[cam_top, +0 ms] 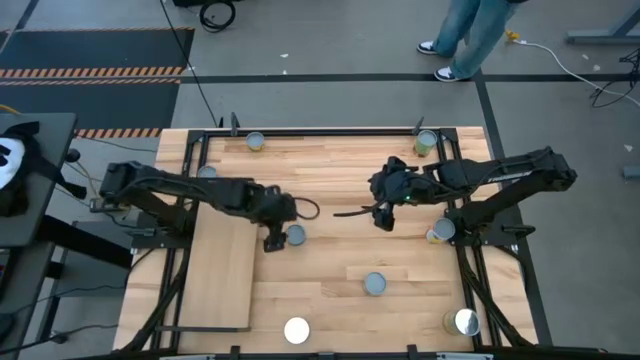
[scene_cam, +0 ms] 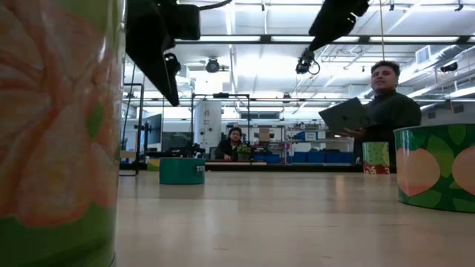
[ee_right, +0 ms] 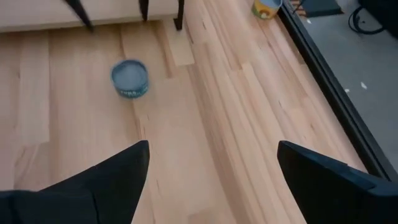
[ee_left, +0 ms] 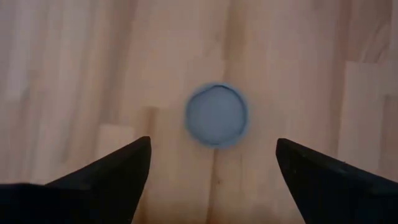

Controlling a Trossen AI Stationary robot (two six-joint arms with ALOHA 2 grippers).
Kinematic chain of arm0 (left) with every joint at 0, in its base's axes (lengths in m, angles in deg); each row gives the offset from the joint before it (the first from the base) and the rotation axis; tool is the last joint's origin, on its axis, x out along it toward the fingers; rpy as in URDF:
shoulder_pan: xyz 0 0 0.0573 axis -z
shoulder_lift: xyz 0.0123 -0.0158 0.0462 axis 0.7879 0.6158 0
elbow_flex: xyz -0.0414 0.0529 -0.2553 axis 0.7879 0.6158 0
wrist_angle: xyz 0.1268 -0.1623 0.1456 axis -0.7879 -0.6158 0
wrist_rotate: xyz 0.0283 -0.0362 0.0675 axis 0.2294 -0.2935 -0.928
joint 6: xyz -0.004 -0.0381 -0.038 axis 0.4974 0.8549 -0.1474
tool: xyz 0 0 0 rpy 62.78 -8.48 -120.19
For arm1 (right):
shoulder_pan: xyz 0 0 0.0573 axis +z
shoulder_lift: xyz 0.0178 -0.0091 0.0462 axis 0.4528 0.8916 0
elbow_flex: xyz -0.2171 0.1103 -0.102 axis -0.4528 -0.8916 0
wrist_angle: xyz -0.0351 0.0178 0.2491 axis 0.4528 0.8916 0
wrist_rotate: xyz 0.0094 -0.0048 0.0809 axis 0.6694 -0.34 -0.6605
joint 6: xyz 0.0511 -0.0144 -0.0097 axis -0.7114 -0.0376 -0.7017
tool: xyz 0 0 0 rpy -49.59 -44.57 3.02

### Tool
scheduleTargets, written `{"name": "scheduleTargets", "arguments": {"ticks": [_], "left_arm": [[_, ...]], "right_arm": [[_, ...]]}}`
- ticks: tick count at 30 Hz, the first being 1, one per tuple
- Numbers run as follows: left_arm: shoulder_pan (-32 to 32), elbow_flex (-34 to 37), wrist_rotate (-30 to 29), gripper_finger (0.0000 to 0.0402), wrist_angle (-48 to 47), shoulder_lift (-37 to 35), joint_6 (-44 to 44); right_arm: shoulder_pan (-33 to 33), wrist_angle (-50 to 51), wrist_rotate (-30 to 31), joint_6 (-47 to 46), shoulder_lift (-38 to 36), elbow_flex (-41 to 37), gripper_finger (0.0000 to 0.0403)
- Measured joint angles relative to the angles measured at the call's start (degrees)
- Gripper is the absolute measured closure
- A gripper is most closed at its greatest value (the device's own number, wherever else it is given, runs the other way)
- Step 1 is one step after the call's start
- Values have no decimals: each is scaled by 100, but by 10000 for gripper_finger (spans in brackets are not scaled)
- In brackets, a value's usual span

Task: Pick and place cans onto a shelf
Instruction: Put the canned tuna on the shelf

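High view: left gripper (cam_top: 272, 240) over the tabletop (cam_top: 340, 170) just right of the shelf (cam_top: 222, 272), beside a pale-blue-topped can (cam_top: 295, 235). Left wrist view: same gripper (ee_left: 211, 177) with fingers (ee_left: 118, 174) spread wide, holding nothing, a round blue-topped can (ee_left: 216, 115) centred between them on the wood below, untouched. High view again: right gripper (cam_top: 385, 218) suspended over the middle right of the table, clear of every can. Right wrist view: right gripper (ee_right: 211, 180) likewise wide open and empty, a teal-sided can (ee_right: 130, 78) well ahead on the planks and a yellow-green can (ee_right: 266, 8) near the black frame edge. Remaining cans in the high view: one at the far edge (cam_top: 255, 142), one at the far right corner (cam_top: 427, 142), one beside the right arm's base (cam_top: 441, 231), one blue-topped in the near middle (cam_top: 375, 284), one white-topped at the near edge (cam_top: 297, 330), one silvery at the near right corner (cam_top: 465, 321). Shelf lying flat on the left half of the table, light wood, no can on it. Low view: large can sides close at left (scene_cam: 59, 126) and right (scene_cam: 438, 167), a teal can (scene_cam: 182, 170) farther back, a person with a laptop (scene_cam: 386, 111) standing beyond the table.
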Motion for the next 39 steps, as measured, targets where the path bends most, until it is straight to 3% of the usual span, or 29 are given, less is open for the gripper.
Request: {"name": "scheduleTargets", "arguments": {"ticks": [8, 11, 17, 23, 29, 34, 39], "left_arm": [[-13, -2, -201, 49, 415, 866, 681], [-284, -2, 101, 62, 418, 1090, 936], [-804, -2, 286, 151, 490, 1477, 990], [-722, -19, 789, 272, 850, 1810, 861], [-621, -33, 907, 382, 865, 1930, 688], [-617, 5, 1032, 393, 650, 1660, 512], [-521, -81, 1155, 397, -449, 846, 244]], "right_arm": [[20, 92, -97, 39, -55, -298, 41], [22, 101, -329, 0, -70, -409, 44], [31, 73, -388, 59, -70, -443, 54], [33, 77, -576, 61, -70, -443, 55], [33, 77, -576, 61, -70, -441, 55], [31, 79, -524, 203, -84, -439, 55], [15, 70, -507, 251, -88, -434, 55]]}}
